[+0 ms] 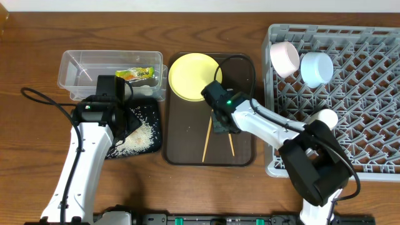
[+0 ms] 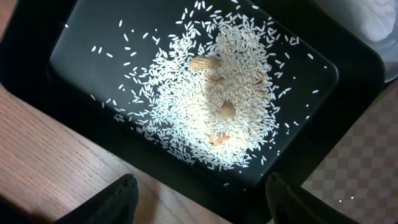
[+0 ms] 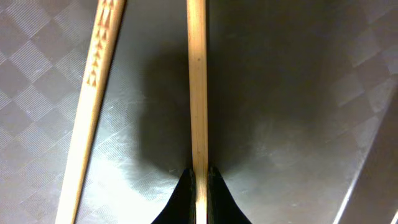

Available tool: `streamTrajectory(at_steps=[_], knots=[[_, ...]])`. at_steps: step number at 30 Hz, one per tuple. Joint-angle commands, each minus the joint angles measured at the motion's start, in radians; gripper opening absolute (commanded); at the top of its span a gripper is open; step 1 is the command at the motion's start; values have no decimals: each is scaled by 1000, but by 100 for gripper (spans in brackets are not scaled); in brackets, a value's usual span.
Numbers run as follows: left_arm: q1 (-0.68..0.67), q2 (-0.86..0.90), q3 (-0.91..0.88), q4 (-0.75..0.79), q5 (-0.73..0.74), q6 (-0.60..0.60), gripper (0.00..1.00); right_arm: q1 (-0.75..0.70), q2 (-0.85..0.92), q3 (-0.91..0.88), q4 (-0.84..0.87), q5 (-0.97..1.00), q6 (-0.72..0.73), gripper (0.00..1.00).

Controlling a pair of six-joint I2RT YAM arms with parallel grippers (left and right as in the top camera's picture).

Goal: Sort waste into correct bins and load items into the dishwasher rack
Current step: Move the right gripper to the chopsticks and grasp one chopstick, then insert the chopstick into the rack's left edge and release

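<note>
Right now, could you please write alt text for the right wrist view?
The right gripper is pinched shut on one wooden chopstick, with a dark tray beneath. A second, patterned chopstick lies just left of it.

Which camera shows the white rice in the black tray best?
Left wrist view: the loose white rice grains lie mid-frame, unobstructed. Overhead shows them small, partly behind the left arm. Right wrist shows none.
</note>
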Motion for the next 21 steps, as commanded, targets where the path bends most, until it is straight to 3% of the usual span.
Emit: streamTrajectory(at_steps=[1,12,21], knots=[[4,-2,9,-3,-9,9,69,-49,6,-7,-15,10,5,1],[4,-2,9,-3,-8,9,69,-179,-254,-6,-55,-47,-180,1],[4,-2,9,-2,-9,9,69,-346,-484,-6,-238,-57,-200,1]])
